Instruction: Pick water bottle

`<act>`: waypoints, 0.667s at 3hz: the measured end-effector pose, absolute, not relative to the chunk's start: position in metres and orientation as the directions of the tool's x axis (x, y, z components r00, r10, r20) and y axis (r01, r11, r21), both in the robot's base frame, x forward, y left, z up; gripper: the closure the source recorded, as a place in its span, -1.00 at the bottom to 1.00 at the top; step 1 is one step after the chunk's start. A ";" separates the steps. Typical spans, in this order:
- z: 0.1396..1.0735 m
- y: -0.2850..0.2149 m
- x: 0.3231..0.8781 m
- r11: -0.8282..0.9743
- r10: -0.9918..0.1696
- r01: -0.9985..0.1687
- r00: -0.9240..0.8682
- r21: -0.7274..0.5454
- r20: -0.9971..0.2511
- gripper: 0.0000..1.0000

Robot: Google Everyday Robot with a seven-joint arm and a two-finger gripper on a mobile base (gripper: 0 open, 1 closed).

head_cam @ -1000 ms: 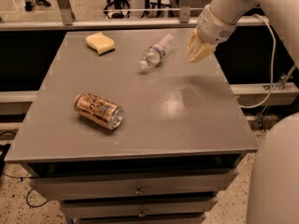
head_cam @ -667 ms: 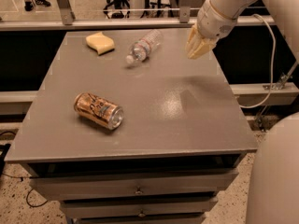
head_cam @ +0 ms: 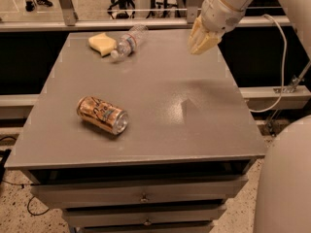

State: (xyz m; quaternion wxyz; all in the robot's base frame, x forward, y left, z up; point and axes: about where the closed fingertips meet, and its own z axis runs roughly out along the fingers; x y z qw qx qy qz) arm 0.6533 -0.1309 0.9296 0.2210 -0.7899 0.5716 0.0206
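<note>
The water bottle (head_cam: 129, 40) is small, clear and ribbed, with a white cap. It lies on its side at the far left of the grey table (head_cam: 160, 106), its cap end touching a yellow sponge (head_cam: 102, 43). My gripper (head_cam: 200, 45) hangs over the table's far right part, well to the right of the bottle and apart from it. Its yellowish fingers (head_cam: 206, 37) point down, partly open, with nothing between them.
A gold-orange drink can (head_cam: 102, 114) lies on its side at the table's left front. Drawers (head_cam: 143, 197) sit under the tabletop. A white cable (head_cam: 279, 57) hangs at the right. The robot's white body (head_cam: 286, 178) fills the lower right corner.
The bottle has slid left across the far side of the table and now rests against the sponge. My gripper has stayed over the far right part.
</note>
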 end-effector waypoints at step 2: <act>0.941 -0.073 0.647 -0.272 -0.844 -0.897 0.397 -0.349 -0.360 -0.98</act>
